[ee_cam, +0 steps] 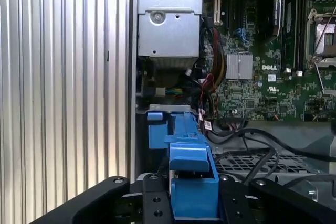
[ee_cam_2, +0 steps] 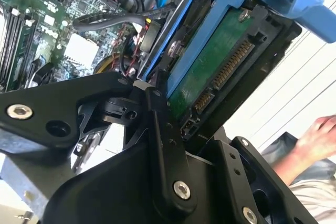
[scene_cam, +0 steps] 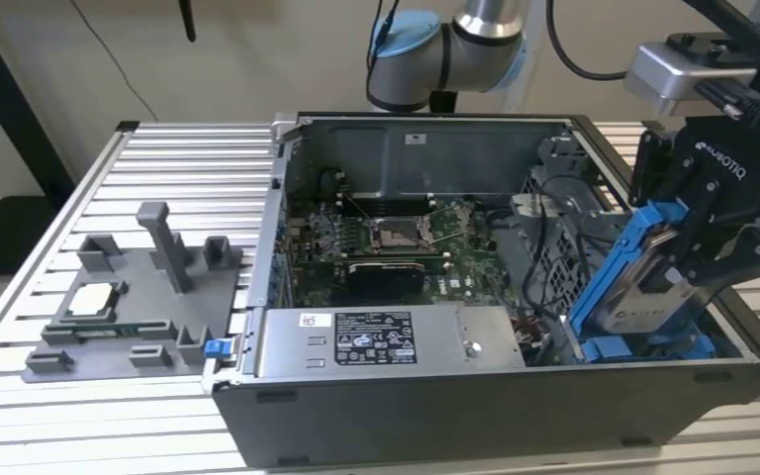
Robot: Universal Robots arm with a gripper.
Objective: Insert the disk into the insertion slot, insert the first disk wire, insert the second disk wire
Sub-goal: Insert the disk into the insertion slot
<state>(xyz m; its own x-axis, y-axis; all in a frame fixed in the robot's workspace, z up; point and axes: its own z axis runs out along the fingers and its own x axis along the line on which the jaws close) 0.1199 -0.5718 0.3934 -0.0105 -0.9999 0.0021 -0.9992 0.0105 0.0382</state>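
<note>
My gripper point(scene_cam: 681, 265) is shut on the disk point(scene_cam: 633, 295), a silver drive in a bright blue carrier. The disk hangs tilted, with its lower end down in the insertion slot point(scene_cam: 644, 346) at the exterior view's right end of the open computer case. In the second wrist view the disk's green underside point(ee_cam_2: 210, 72) and its connector show between the black fingers point(ee_cam_2: 157, 124). The first wrist view looks along the blue carrier point(ee_cam: 191, 177), with the perforated cage point(ee_cam: 252, 162) to its right. Black cables point(ee_cam: 262, 141) lie over that cage; I cannot tell which are the disk wires.
Inside the case are the motherboard point(scene_cam: 394, 237) and a grey power supply box point(scene_cam: 380, 341) along the front wall. A grey fixture point(scene_cam: 130, 307) with small parts stands on the slatted table point(scene_cam: 182, 158) at the exterior view's left. A person's hand point(ee_cam_2: 320, 135) is beside the case.
</note>
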